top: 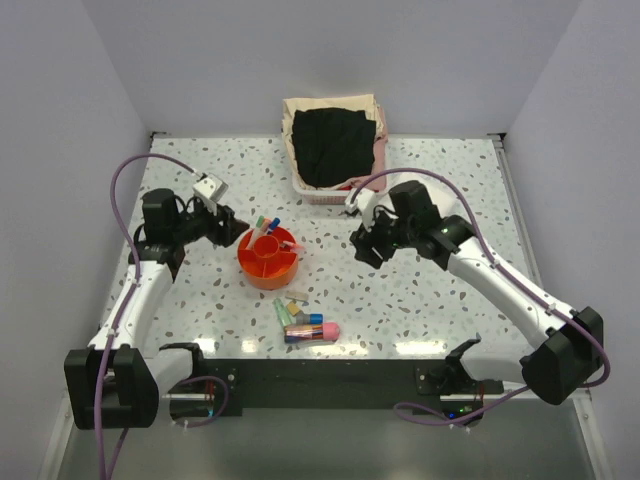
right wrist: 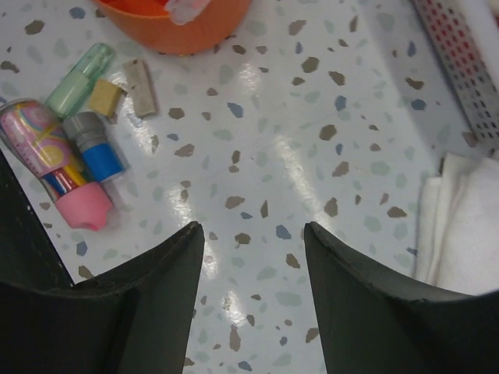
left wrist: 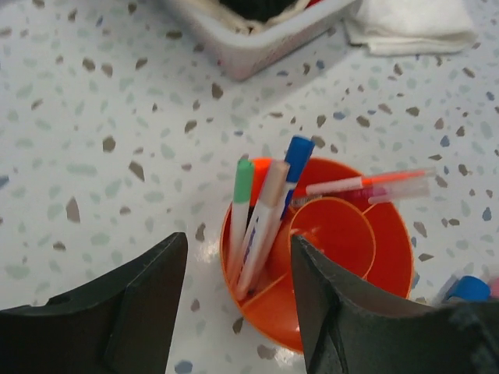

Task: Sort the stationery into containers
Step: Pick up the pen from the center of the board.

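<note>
Three pens (left wrist: 261, 222) clearest from left wrist

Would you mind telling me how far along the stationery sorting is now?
Done: several pens stand in the orange tray, two more lie across its rim. In hand: nothing; the left gripper by the tray and the right gripper over the table both have open, empty fingers. Left: the green tube, pink-capped tube, blue-capped piece and small blocks outside it.

Left gripper (left wrist: 238, 248), right gripper (right wrist: 253, 231): jaws apart.

orange tray (top: 268, 276): pens (top: 266, 226) inside | loose stationery (top: 306, 322): beside tray | basket (top: 335, 150): behind tray
</note>
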`<state>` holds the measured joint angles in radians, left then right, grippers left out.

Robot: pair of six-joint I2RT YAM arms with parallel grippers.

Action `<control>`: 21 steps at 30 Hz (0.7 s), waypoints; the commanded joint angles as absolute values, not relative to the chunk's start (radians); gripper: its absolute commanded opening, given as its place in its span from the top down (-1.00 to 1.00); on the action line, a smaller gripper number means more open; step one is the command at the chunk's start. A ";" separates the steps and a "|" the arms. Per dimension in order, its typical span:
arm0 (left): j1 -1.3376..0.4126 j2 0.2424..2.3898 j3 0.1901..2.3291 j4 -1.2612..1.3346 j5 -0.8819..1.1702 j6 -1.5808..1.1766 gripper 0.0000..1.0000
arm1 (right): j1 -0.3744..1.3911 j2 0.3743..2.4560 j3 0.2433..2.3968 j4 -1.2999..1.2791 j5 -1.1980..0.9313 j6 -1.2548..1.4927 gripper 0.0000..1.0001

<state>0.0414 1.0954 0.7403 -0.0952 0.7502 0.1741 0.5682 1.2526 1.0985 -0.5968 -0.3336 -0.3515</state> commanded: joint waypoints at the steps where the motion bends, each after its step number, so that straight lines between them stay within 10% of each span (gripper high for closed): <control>1: 0.069 1.055 0.715 -0.182 0.481 0.028 -0.26 | 0.697 1.317 1.031 -0.360 -0.301 -0.345 -0.17; 7: 0.224 1.088 0.749 -0.238 0.360 -0.149 -0.64 | 0.871 1.460 1.000 -0.109 -0.169 -0.253 -0.20; 21: 0.324 1.072 0.749 -0.253 0.400 -0.149 -0.72 | 0.968 1.752 1.129 -0.129 -0.121 -0.193 -0.10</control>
